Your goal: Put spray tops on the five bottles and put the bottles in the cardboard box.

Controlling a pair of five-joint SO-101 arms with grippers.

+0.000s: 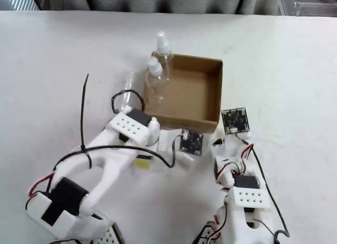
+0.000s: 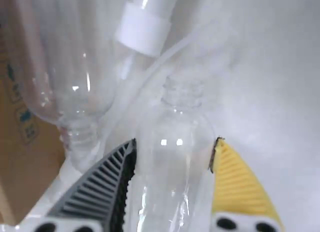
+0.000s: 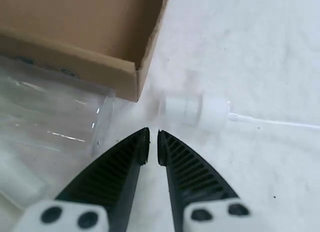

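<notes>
A clear uncapped bottle [image 2: 172, 167] sits between the grey and yellow fingers of my left gripper [image 2: 175, 144], which is shut on its sides. Beside it lie a second clear bottle [image 2: 65, 82] and a white spray top [image 2: 142, 29] with its tube. My right gripper [image 3: 153, 134] is shut on nothing, just short of a white spray top [image 3: 197, 109] lying on the table by the cardboard box [image 3: 100, 32] corner. In the high view, two capped bottles [image 1: 158, 70] stand in the box [image 1: 210, 91] at its far left corner.
Both arms are at the box's near wall, the left arm [image 1: 113, 149] and the right arm [image 1: 245, 196]. A clear bottle [image 1: 126, 94] lies outside the box's left wall. Another clear bottle [image 3: 50, 122] lies along the box front. Black cables trail over the table.
</notes>
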